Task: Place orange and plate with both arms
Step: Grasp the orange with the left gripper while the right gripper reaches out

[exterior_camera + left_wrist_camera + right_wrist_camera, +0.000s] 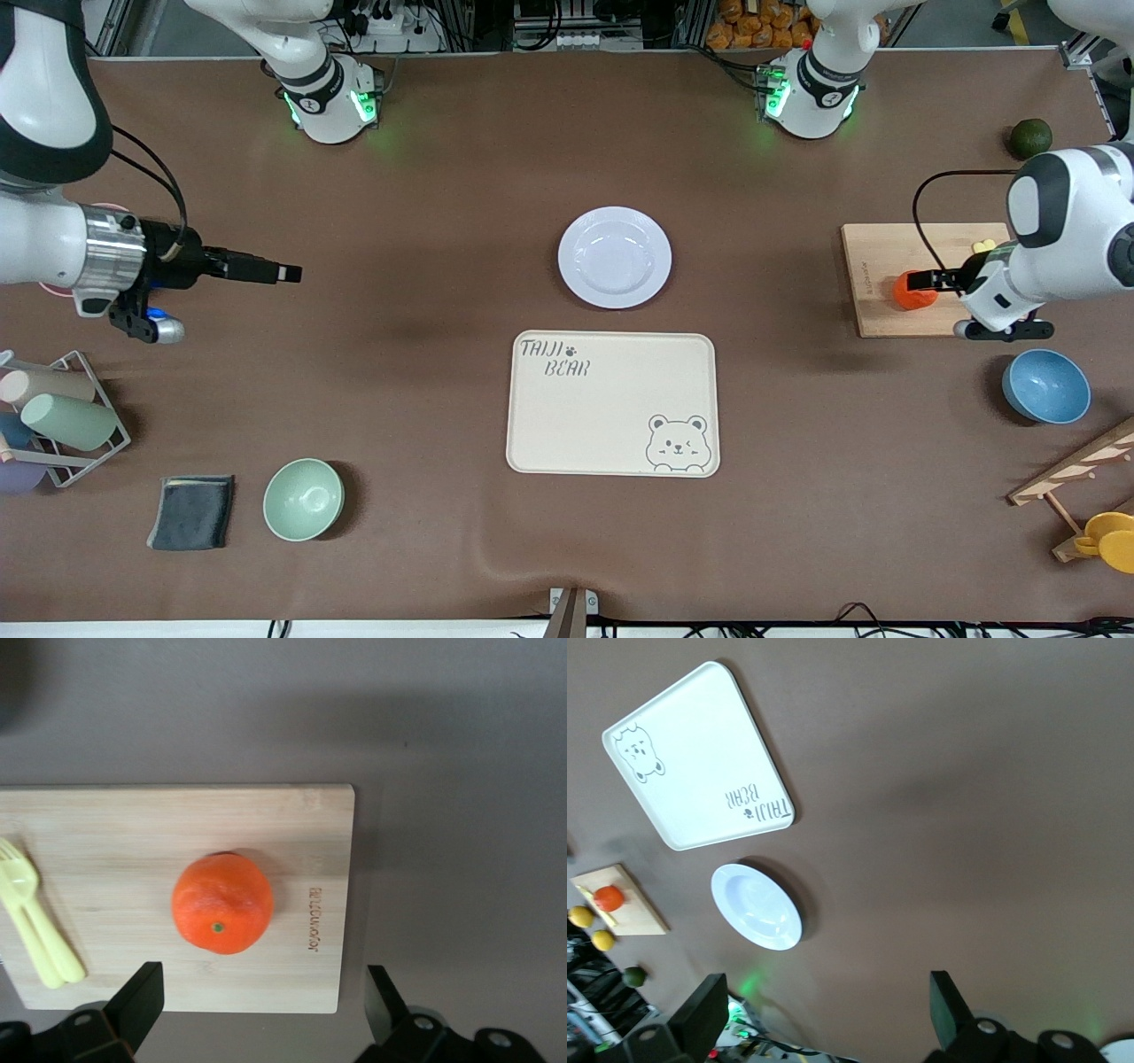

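Orange (222, 904) on board, left gripper (257, 1005) fingers wide above, right gripper (824, 1010) open, tray (611, 403) "TAIJI BEAR"

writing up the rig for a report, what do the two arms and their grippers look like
Both arms have glossy white rounded shells with dark grey or black joint bands, and green lights glow at their bases. The right arm ends in a silver metal wrist ring, a looping black cable and a slim black right gripper. The left gripper is black too, on a white wrist block with a black cable arching above. Both grippers' jaws are black.
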